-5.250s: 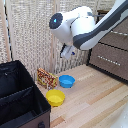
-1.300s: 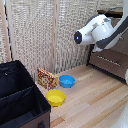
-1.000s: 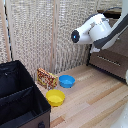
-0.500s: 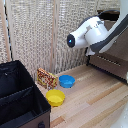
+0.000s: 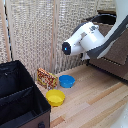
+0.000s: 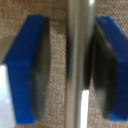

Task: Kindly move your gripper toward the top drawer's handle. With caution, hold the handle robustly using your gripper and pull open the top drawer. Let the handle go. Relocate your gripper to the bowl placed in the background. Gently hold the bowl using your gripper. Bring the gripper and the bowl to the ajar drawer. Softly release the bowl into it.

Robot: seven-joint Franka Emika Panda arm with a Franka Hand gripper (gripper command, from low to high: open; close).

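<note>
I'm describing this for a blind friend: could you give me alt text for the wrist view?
A slim silver handle runs between two blue gripper fingers, seen very close up and blurred, against the woven-looking grey-brown front of the top drawer. The fingers flank the bar, closed on it.

Home-like room, staged for your arm.
You see a woven screen point(image 5: 45, 35), a pale wood table top, a dark dresser point(image 5: 112, 52) and a black bin point(image 5: 20, 102).
</note>
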